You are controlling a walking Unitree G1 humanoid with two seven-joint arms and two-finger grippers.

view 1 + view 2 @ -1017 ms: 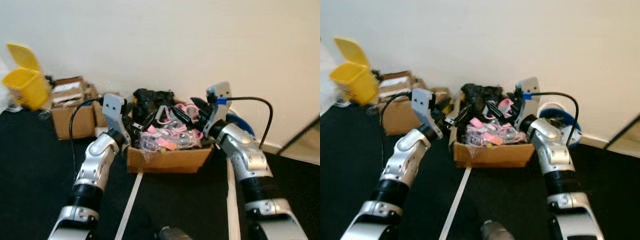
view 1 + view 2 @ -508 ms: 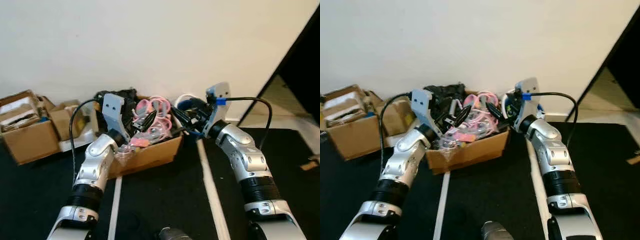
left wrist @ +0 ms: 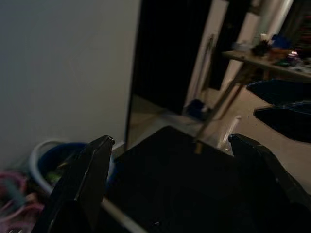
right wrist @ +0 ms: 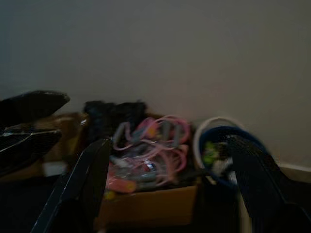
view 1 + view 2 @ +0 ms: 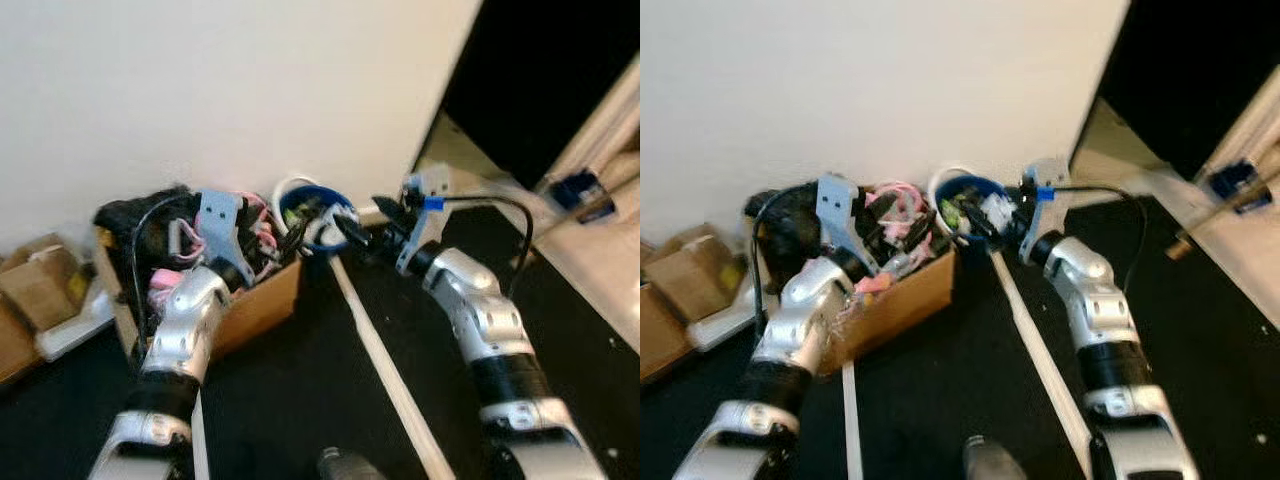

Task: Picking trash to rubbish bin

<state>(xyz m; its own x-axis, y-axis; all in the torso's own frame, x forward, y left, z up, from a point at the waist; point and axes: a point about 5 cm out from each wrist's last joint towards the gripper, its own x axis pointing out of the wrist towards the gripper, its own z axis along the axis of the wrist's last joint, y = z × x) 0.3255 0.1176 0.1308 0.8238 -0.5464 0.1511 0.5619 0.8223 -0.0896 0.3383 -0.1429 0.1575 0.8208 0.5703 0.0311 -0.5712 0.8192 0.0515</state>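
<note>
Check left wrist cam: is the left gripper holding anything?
No. The left gripper is open, with bare dark floor between its fingers.

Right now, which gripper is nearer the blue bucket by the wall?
Right. The right gripper hangs open at the blue bucket's rim, on its doorway side. The left gripper, also open, is over the cardboard box of pink clutter, beside the bucket.
</note>
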